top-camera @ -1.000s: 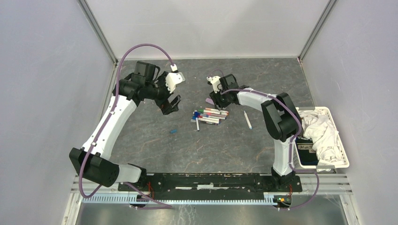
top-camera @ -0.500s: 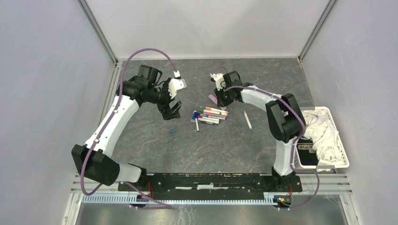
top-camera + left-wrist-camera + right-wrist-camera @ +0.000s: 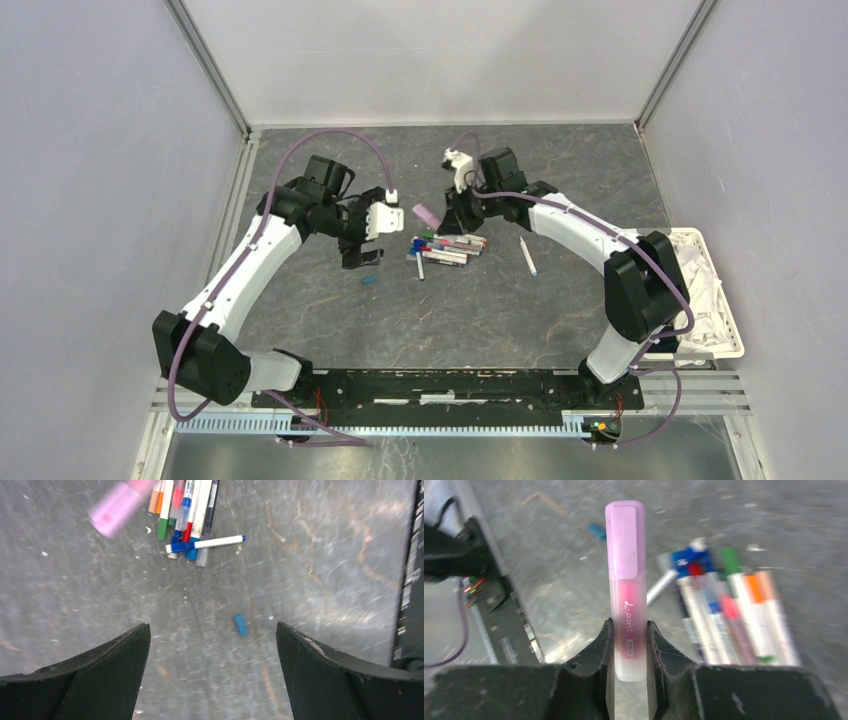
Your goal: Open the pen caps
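A fat pink pen (image 3: 626, 600) with its pink cap (image 3: 625, 535) still on is held at its clear rear end by my right gripper (image 3: 626, 630), shut on it. It hangs above the table left of the pile of pens (image 3: 448, 246), cap end (image 3: 427, 214) pointing toward the left arm. My left gripper (image 3: 362, 258) hovers open and empty over the table. In its wrist view a loose blue cap (image 3: 240, 624) lies just beyond the fingertips (image 3: 141, 630), and the pink pen (image 3: 117, 510) shows blurred at the top left.
One thin white pen (image 3: 527, 257) lies alone to the right of the pile. A white basket (image 3: 735, 335) with a white cloth stands at the right table edge. The blue cap (image 3: 369, 280) lies on the grey table below the left gripper.
My right gripper has shut on the pink pen and lifted it off the table, swinging it left. My left gripper has moved nearer and rightward, toward the pile, still open.
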Action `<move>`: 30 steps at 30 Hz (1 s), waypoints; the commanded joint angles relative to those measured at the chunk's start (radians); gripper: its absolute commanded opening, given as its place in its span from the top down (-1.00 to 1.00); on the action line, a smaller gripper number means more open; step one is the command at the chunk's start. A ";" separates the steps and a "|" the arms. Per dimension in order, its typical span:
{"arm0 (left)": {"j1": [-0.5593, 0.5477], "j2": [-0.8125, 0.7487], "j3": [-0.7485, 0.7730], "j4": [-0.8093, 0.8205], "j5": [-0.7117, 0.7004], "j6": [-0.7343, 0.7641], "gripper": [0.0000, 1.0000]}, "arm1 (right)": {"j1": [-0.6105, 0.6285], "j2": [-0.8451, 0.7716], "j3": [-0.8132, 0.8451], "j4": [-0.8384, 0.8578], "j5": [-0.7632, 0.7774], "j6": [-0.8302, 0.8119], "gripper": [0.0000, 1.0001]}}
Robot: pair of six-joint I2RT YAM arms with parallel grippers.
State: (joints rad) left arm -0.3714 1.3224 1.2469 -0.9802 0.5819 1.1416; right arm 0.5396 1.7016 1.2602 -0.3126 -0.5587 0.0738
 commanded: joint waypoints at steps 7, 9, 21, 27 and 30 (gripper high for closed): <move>-0.143 -0.238 -0.228 0.188 -0.158 0.474 -0.95 | 0.134 0.011 0.029 0.056 -0.327 0.147 1.00; -0.165 -0.273 -0.272 0.217 -0.175 0.506 -0.88 | 0.137 0.019 0.031 0.076 -0.364 0.171 1.00; -0.210 -0.321 -0.371 0.352 -0.225 0.604 -0.26 | 0.151 0.044 0.015 0.136 -0.446 0.231 0.93; -0.237 -0.306 -0.363 0.333 -0.232 0.610 0.29 | 0.160 0.062 0.031 0.163 -0.473 0.260 0.78; -0.242 -0.291 -0.337 0.298 -0.236 0.584 0.87 | 0.161 0.073 0.034 0.175 -0.480 0.270 0.53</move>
State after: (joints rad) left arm -0.6022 1.0210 0.8768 -0.6815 0.3408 1.7168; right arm 0.6941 1.7557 1.2583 -0.2020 -0.9932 0.3161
